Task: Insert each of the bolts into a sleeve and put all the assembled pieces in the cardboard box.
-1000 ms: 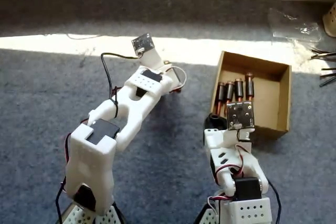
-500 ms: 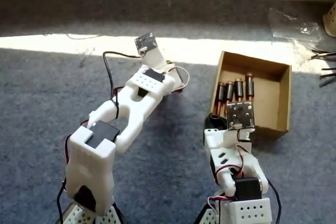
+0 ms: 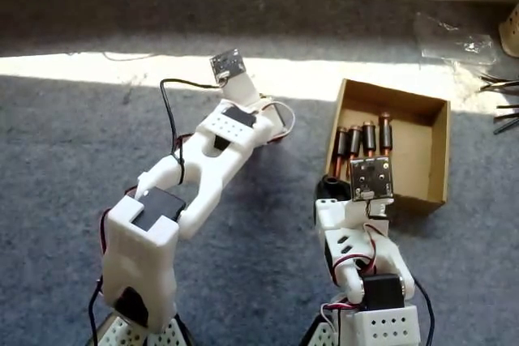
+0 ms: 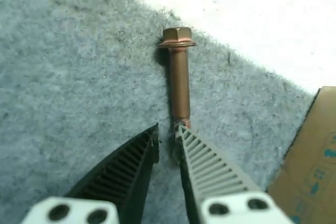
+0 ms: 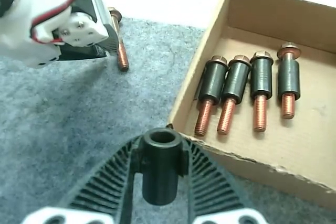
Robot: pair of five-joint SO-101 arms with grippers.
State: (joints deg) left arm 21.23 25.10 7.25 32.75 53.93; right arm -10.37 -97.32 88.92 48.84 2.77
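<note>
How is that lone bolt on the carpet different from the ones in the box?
The loose bolt is bare, its coppery shank showing; each of the four boxed bolts wears a dark sleeve below its head. The loose bolt lies on the grey carpet by the left tool; the boxed bolts lie side by side in the cardboard box. All share a copper colour and flanged hex heads.

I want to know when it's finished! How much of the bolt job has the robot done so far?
Done: four bolts in sleeves lie in the cardboard box. In hand: the right gripper holds a black sleeve, and the left gripper, mostly shut, sits at the end of a loose bolt on the carpet. Left: that bolt goes into the sleeve, then into the box.
</note>
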